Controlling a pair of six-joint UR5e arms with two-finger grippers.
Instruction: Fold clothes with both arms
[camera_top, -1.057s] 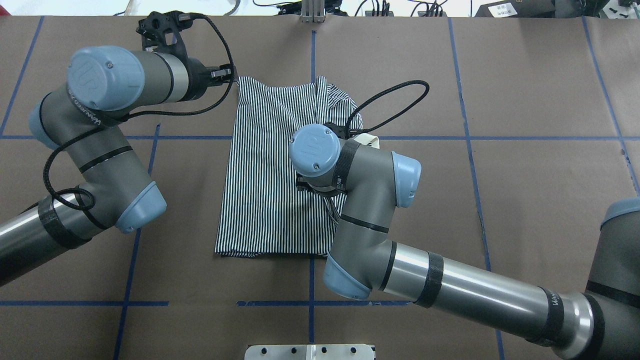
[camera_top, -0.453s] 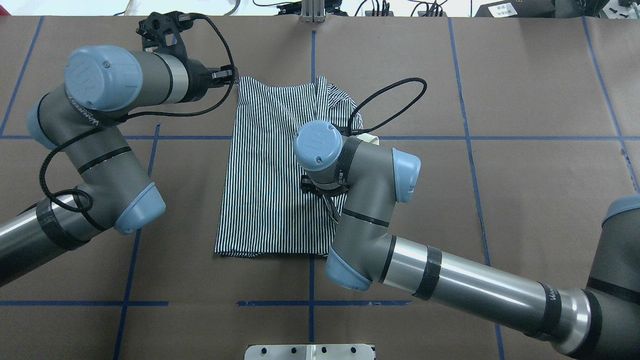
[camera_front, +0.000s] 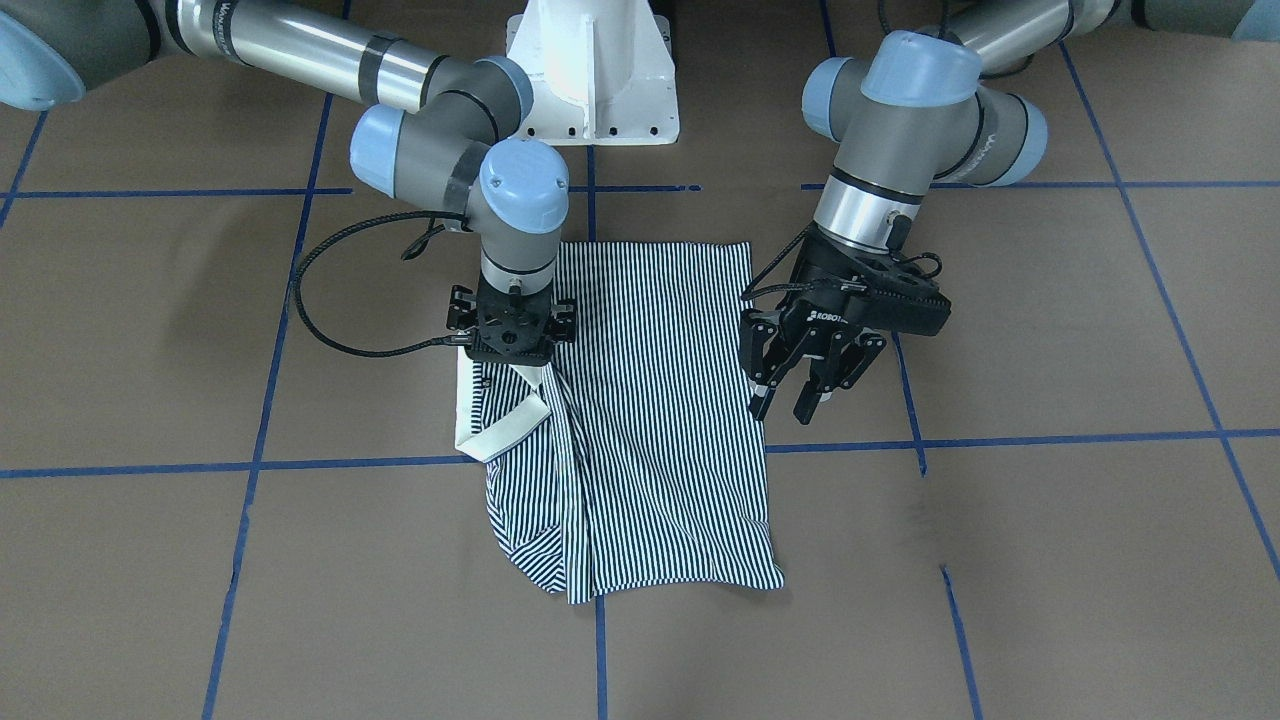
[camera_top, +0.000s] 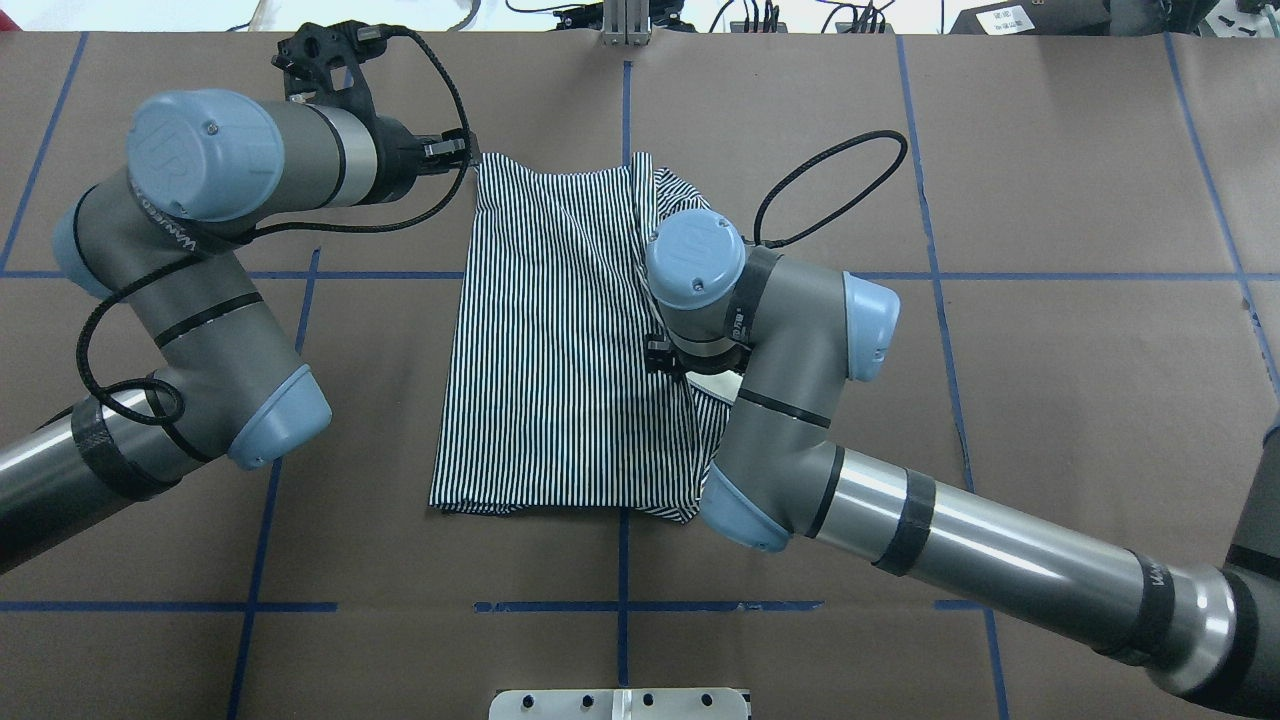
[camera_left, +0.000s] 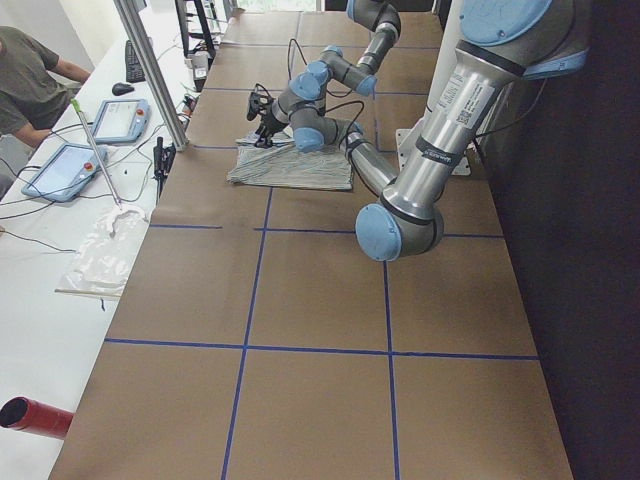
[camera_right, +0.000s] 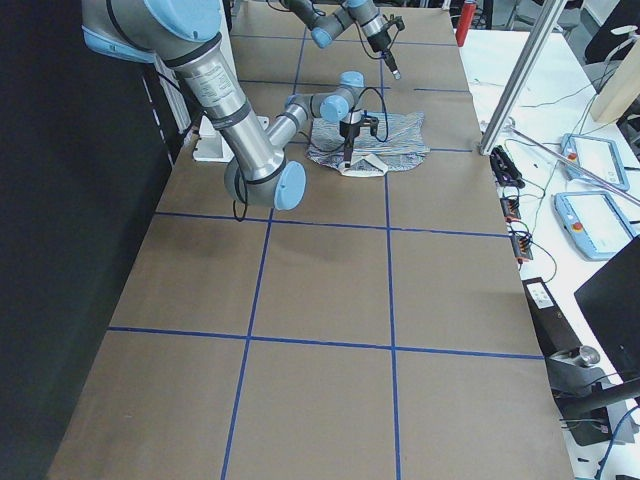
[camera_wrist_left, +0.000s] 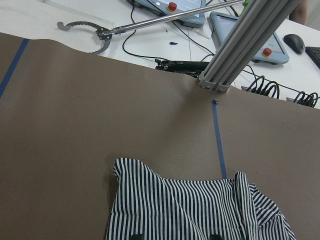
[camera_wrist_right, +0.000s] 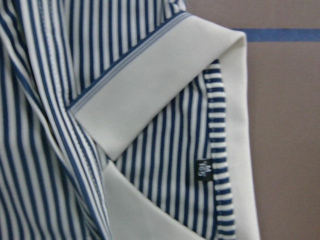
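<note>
Seen from overhead, the left arm (camera_top: 200, 300) reaches to the far-left corner of the shirt (camera_top: 540, 350). The left gripper (camera_front: 795, 400) hangs just beside that corner, above the table (camera_top: 1050, 400). Its fingers are apart and nothing is between them.

In the middle, the shirt lies flat on the table. It is already narrowed to a long strip, and its right edge is bunched.

On the right, the right arm (camera_top: 960, 560) bends down over this edge. The right gripper (camera_front: 522, 372) stands on a fold next to the white collar (camera_front: 500, 432). Its fingers seem wide apart on the cloth, which rises a little toward them, though the tips are partly hidden.

I judge the task is in the middle. A side fold is under way, and the fold across the length is not yet done. The next move probably asks the left gripper to go down on its corner and both grippers to close, so that both ends go up together. Otherwise the cloth can twist.

I count one shirt, one collar, two arms and two grippers.
</note>
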